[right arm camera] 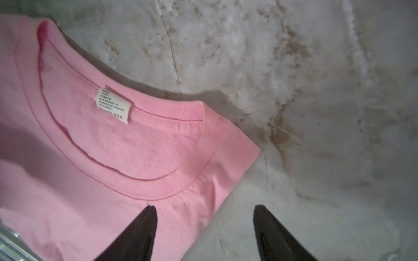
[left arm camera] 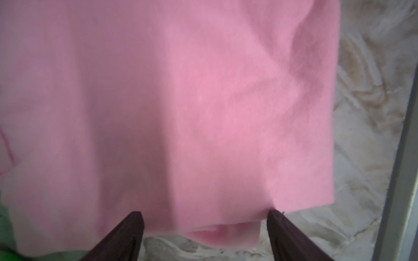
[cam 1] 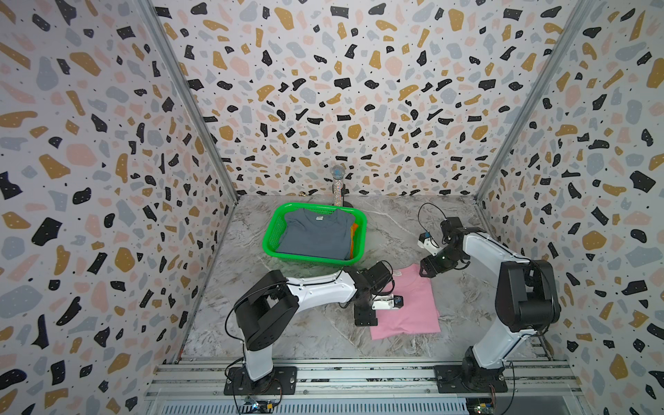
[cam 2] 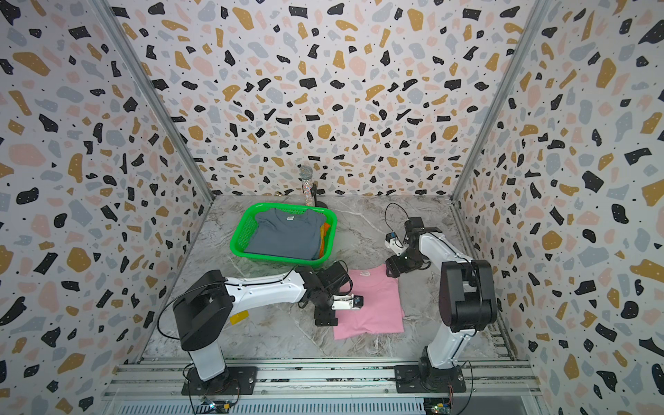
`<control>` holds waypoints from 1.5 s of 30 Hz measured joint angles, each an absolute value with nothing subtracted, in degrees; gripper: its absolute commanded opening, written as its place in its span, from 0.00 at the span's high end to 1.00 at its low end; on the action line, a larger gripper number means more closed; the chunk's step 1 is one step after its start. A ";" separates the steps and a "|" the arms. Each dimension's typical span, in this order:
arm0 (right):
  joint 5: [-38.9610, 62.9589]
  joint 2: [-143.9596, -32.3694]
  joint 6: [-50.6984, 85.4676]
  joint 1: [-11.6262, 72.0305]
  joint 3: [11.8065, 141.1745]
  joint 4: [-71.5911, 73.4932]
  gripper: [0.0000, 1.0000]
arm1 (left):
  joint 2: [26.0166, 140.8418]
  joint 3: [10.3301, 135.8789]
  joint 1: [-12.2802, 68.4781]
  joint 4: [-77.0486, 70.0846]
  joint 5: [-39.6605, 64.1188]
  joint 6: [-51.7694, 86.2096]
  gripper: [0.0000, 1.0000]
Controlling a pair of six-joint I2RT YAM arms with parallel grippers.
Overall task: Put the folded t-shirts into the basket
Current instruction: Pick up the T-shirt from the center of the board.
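Shirts are stacked in the green basket at the back of the table. The grey-blue shirt is seen on top, an orange shirt shows at its side, and whatever lies beneath is hidden. The pink shirt is laid flat on the table, just in front of the basket.

The left gripper is set at the shirt's side edge with its jaws apart. A folded lip of cloth lies between them, but nothing is clamped. The right gripper is likewise held apart at the collar-end corner, one finger over cloth and one over bare table. Opposite sides appear to be chosen so that the fold can be lifted level and kept from sagging open.
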State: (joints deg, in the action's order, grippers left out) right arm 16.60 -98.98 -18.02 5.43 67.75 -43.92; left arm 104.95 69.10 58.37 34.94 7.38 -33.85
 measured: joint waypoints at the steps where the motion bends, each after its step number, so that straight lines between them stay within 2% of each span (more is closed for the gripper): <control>1: 16.62 -98.98 -18.02 5.32 67.75 -43.88 0.27 | 105.41 69.34 58.63 35.55 8.25 -33.76 0.14; 9: 17.50 -99.00 -18.06 5.23 67.75 -43.81 0.28 | 106.39 73.36 59.31 44.25 21.39 -33.19 0.12; 14: 18.74 -99.00 -18.33 5.23 67.75 -43.81 0.28 | 102.63 73.01 58.85 45.32 23.70 -32.97 0.11; 20: 19.11 -99.00 -18.48 5.23 67.75 -43.55 0.28 | 93.19 68.45 53.30 38.85 16.78 -30.76 0.12; 24: 19.09 -99.00 -18.50 5.23 67.75 -43.33 0.28 | 95.29 68.38 48.45 34.50 8.14 -29.28 0.14; 29: 19.09 -99.00 -18.50 5.23 67.72 -43.24 0.28 | 97.71 68.38 44.03 32.64 3.62 -28.84 0.15; 35: 19.07 -99.00 -18.50 5.26 67.72 -43.22 0.28 | 99.63 70.00 41.60 32.10 2.31 -28.93 0.15; 41: 19.03 -99.00 -18.48 5.23 67.66 -43.03 0.28 | 105.93 76.12 41.52 31.79 2.68 -27.70 0.15; 45: 18.85 -99.07 -18.48 5.23 67.64 -42.81 0.28 | 106.10 76.58 42.00 31.66 4.45 -26.06 0.14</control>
State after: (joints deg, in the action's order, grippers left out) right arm 18.85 -99.07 -18.48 5.23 67.64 -42.81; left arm 106.10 76.58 42.00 31.66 4.45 -26.06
